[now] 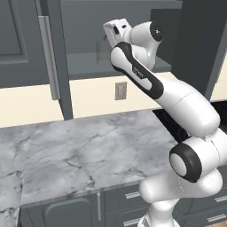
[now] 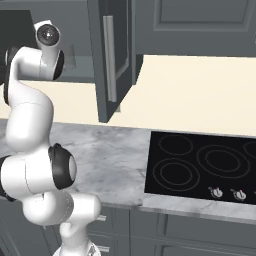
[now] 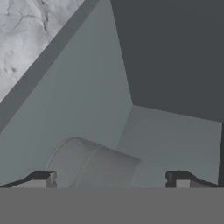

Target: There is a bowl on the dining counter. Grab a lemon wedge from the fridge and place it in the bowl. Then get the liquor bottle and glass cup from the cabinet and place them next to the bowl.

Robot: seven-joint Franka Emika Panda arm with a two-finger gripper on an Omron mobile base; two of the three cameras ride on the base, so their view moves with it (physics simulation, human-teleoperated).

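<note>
In the left base view, the glossy white arm [image 1: 177, 102] is seen raised into the open upper cabinet [image 1: 88, 66] above a veined grey marble counter [image 1: 80, 150]; a pale translucent glass cup [image 1: 103, 50] is glimpsed on the matte shelf beside the hand. In the right base view, the flat slate cabinet door [image 2: 112, 55] is swung open, and a smooth black cooktop [image 2: 205, 167] with ringed burners is set into the marble. In the hand view, the gripper [image 3: 110, 180] is held wide apart, nothing clamped, with the cylindrical cup standing upright between its fingertips [image 3: 43, 178].
</note>
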